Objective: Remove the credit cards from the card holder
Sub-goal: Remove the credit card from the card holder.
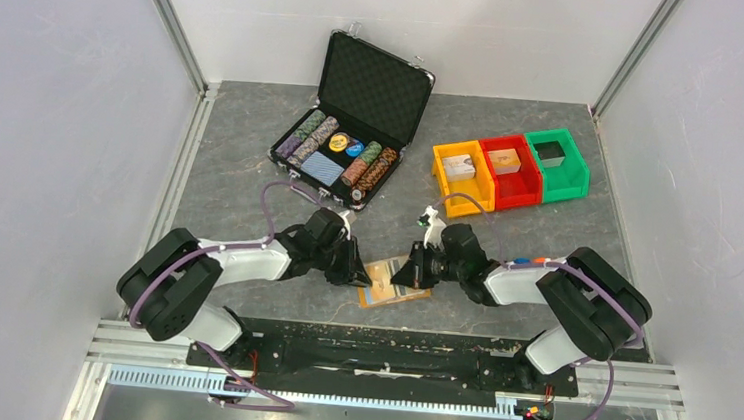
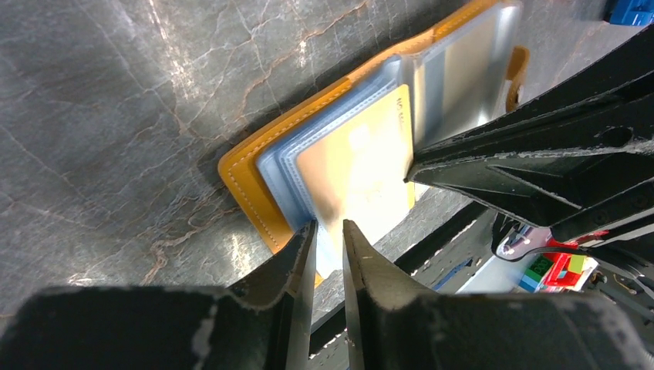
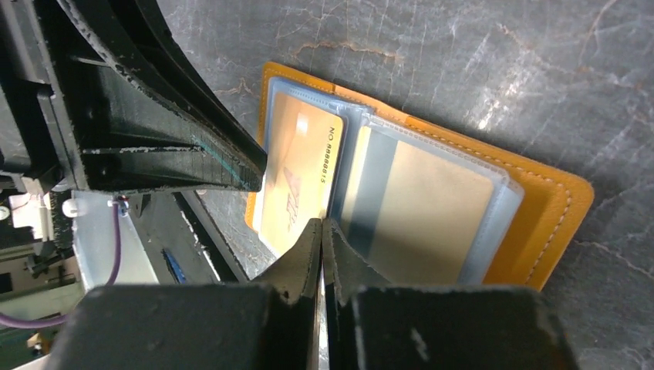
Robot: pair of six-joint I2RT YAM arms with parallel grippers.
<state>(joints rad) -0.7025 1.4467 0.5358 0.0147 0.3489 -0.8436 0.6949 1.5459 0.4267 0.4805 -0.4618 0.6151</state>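
Open black case (image 1: 354, 138) at back centre of grey marbled desk (image 1: 244, 130), lid up. Rows of poker chips (image 1: 313, 137) inside, blue patterned deck (image 1: 322, 169) at its front. To the right, close beside the case, orange bin (image 1: 462, 177), red bin (image 1: 509, 171) and green bin (image 1: 556, 164) touching in a row. Orange and red each hold a small block.

Left gripper (image 1: 361, 274) and right gripper (image 1: 405, 273) flank the holder (image 1: 391, 295) on both sides, tips nearly meeting above it: no passage there. Chip case (image 1: 350, 118) and bins (image 1: 519, 197) stand well behind; bare table (image 1: 254, 131) lies between.
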